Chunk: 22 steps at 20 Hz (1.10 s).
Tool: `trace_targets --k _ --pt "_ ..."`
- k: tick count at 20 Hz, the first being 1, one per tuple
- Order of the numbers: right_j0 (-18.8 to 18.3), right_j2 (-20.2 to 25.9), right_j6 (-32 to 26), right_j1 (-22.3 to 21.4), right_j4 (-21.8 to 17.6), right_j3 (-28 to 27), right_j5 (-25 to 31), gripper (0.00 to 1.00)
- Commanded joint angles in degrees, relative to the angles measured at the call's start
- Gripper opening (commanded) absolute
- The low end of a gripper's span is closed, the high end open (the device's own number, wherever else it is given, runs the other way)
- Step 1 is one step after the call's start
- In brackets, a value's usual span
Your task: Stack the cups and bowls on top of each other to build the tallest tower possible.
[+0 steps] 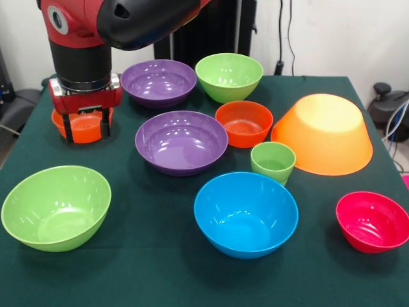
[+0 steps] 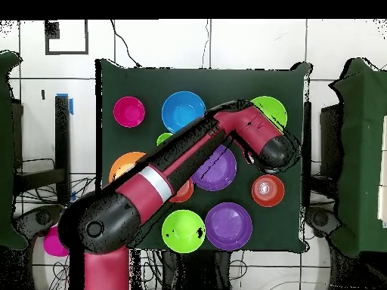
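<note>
The claw (image 1: 85, 125) hangs in front of a small orange-red bowl (image 1: 83, 126) near the desk (image 1: 160, 275) edge at the left of the front view, its two dark fingers (image 1: 67, 126) clear of the bowl's walls. The fingers are not set around the bowl and do not press it.

The second orange-red bowl (image 1: 244, 123) sits mid-desk beside a purple bowl (image 1: 181, 141), with the light-green cup (image 1: 273, 162) just next to it and touching nothing. The large orange-yellow bowl (image 1: 324, 134) lies upside down toward the right edge. The blue bowl (image 1: 246, 213), the pink-red bowl (image 1: 374, 220) and a light-green bowl (image 1: 56, 206) sit along the near edge; another purple bowl (image 1: 158, 82) and green bowl (image 1: 229, 76) sit along the far edge.

The likely trouble is slip: glossy, tapered walls could squirt from a pinch, or the bowl could tilt when lifted. A nested stack also gains little height.

In the overhead view the arm (image 2: 174, 177) covers the cup and much of the central bowls, and the claw itself is hidden beneath the wrist.
</note>
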Motion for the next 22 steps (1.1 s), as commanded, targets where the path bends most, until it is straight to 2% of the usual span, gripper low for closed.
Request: trace_targets --k 1,4,8,16,22 --pt "-2.5 4.9 19.4 -4.5 2.2 1.0 -6.5 1.00" --pt "-3.4 4.0 19.6 -5.4 3.0 -2.0 -4.9 1.00" --pt "-4.3 3.7 15.9 -6.9 5.1 -4.7 0.0 1.00" --pt "-3.6 2.9 18.6 -4.4 3.1 -4.3 -3.4 1.00" --pt "-3.6 2.9 19.0 -3.2 3.6 -5.2 -3.2 1.00"
